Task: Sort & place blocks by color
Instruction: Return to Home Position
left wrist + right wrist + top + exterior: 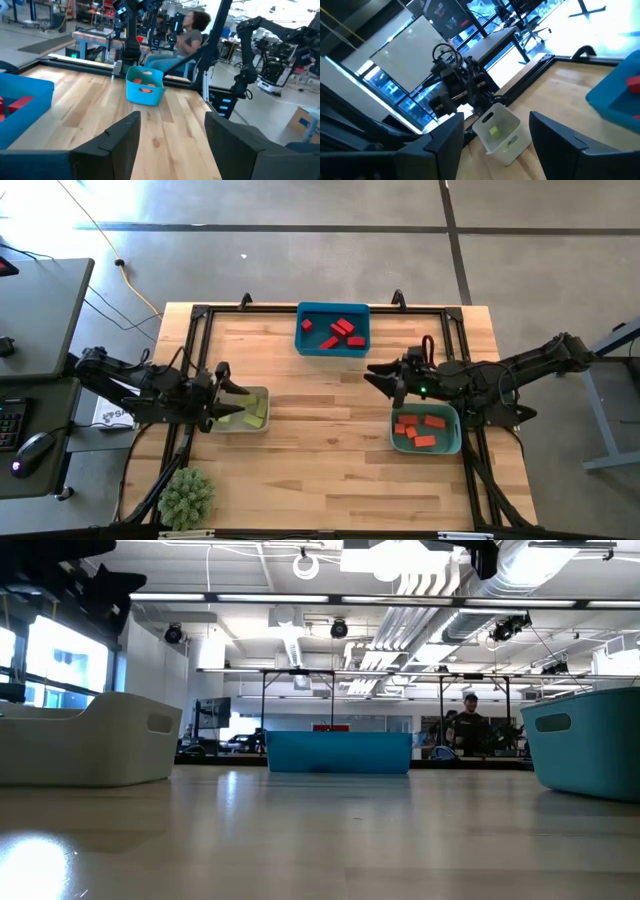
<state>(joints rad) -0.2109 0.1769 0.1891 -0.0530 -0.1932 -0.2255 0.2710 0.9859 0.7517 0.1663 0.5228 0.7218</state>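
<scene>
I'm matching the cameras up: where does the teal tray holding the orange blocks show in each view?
High view: the teal tray sits at the picture's lower right.
Low view: at the right edge.
Left wrist view: near the centre, straight ahead.
Right wrist view: not in it.
Shared landmark: the blue tray holding red blocks shows in all four views.

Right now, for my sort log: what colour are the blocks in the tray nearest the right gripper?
Orange-red; the high view shows the blocks best.
</scene>
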